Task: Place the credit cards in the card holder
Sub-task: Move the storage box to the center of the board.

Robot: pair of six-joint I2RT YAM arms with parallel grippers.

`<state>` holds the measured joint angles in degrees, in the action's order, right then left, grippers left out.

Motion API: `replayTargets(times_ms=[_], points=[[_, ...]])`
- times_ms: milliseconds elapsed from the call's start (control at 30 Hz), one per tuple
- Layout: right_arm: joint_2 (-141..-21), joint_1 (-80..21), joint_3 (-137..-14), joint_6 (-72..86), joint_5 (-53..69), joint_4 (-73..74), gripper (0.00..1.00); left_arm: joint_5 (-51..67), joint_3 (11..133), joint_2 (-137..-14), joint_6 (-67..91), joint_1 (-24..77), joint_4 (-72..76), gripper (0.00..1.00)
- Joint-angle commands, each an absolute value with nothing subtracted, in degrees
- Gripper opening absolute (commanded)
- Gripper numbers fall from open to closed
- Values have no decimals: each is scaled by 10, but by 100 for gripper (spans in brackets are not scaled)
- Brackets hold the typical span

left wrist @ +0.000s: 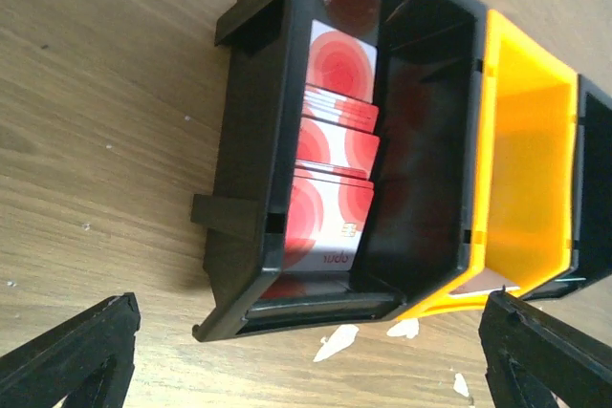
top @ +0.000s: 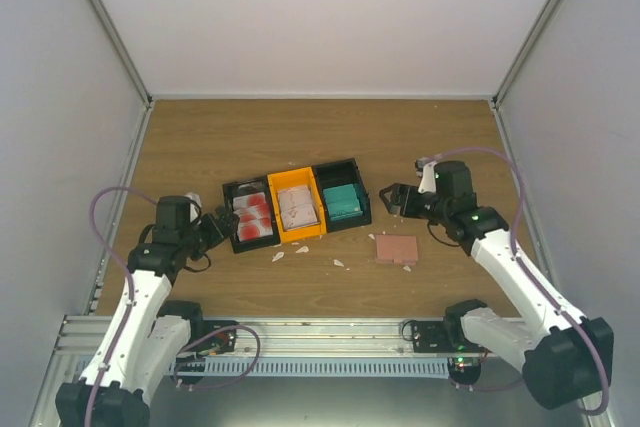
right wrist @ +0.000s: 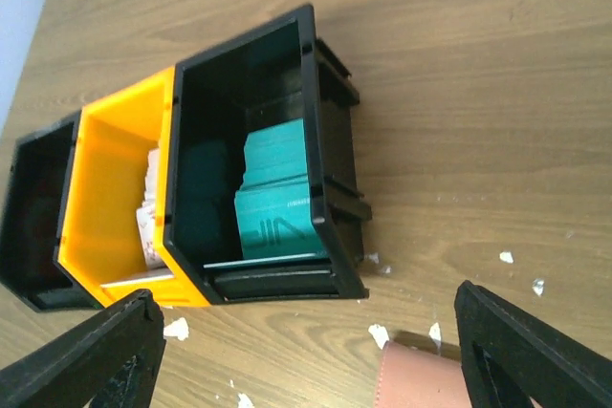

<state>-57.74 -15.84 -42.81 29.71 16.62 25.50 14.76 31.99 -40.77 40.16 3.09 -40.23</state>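
Note:
White cards with red blobs (top: 253, 217) fill the left black bin, also in the left wrist view (left wrist: 330, 179). Pale pinkish cards (top: 297, 206) lie in the orange bin. Teal cards (top: 343, 201) lie in the right black bin, also in the right wrist view (right wrist: 277, 193). The reddish-brown card holder (top: 396, 248) lies closed on the table, its corner in the right wrist view (right wrist: 416, 379). My left gripper (top: 222, 219) is open and empty just left of the bins. My right gripper (top: 388, 197) is open and empty beside the right bin, above the holder.
The three bins (top: 296, 204) stand in a row mid-table. White paper scraps (top: 290, 253) lie in front of them and near the holder. White walls enclose the table on three sides; a metal rail (top: 320, 332) runs along the near edge.

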Motion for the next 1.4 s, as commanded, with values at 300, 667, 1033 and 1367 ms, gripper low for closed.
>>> replayTargets(times_ms=[300,667,1033,1367], points=[[-714,-211,-389,313,250,104,88,227,299,-549,398,27,-229,98],[-883,-211,-454,328,340,3,91,281,330,-656,398,27,-119,99],[-949,-212,-506,349,377,-41,90,347,361,-754,388,28,-44,99],[-823,-211,-479,341,123,82,90,252,379,-733,375,28,-86,99]])
